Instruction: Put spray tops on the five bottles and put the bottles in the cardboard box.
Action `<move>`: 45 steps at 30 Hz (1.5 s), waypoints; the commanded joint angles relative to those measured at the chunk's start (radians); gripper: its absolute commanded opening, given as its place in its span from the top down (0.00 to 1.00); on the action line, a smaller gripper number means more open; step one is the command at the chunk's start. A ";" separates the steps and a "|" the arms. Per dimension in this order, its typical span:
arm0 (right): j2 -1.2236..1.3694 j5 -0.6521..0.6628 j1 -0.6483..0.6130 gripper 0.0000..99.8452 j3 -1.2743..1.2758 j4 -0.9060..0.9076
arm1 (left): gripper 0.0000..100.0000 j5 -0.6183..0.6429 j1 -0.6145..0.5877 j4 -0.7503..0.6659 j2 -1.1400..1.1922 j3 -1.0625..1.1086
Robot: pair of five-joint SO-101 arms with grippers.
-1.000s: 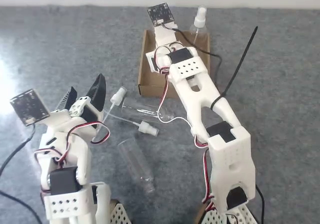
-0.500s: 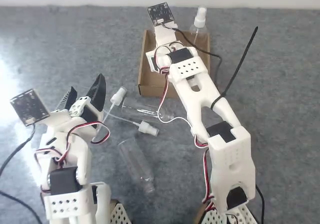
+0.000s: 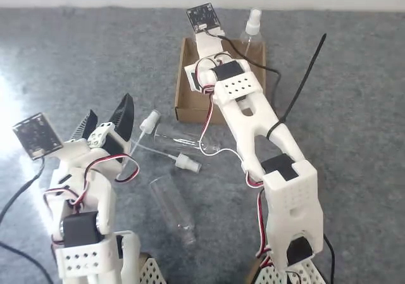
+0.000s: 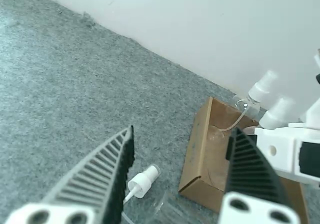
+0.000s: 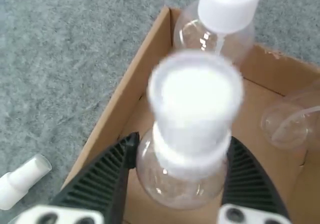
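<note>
The cardboard box (image 3: 190,110) stands at the table's far middle. My right gripper (image 5: 182,144) hangs over the box (image 5: 125,104), part open around a clear bottle with a white spray top (image 5: 192,99) that stands inside. Behind it stands a second topped bottle (image 5: 220,29), which also rises past the box rim (image 3: 253,28). A third clear bottle (image 5: 287,119) stands in the box. My left gripper (image 3: 104,121) is open near the table's left front, with nothing between its jaws (image 4: 180,144). Two loose spray tops (image 3: 150,121) (image 3: 188,164) and two uncapped bottles (image 3: 183,138) (image 3: 172,207) lie on the table.
The table is covered in grey felt (image 3: 76,56). A black cable tie (image 3: 307,75) sticks up on the right of the right arm (image 3: 237,88). A white wall (image 4: 200,24) runs along the far edge. White servo wires (image 3: 209,132) hang near the lying bottle.
</note>
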 commanded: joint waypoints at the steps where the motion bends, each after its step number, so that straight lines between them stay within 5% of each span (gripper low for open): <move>1: -0.050 -0.008 -0.002 0.78 -0.071 -0.022 | 0.72 0.005 0.006 -0.032 -0.012 -0.008; 30: -0.114 -0.008 0.004 0.78 -0.066 0.048 | 0.72 0.005 0.006 -0.032 -0.012 -0.008; 37: -0.159 -0.008 0.005 0.88 -0.064 0.058 | 0.72 0.005 0.006 -0.032 -0.012 -0.008; 45: -0.209 -0.008 0.002 0.88 -0.064 0.105 | 0.72 0.005 0.006 -0.032 -0.012 -0.008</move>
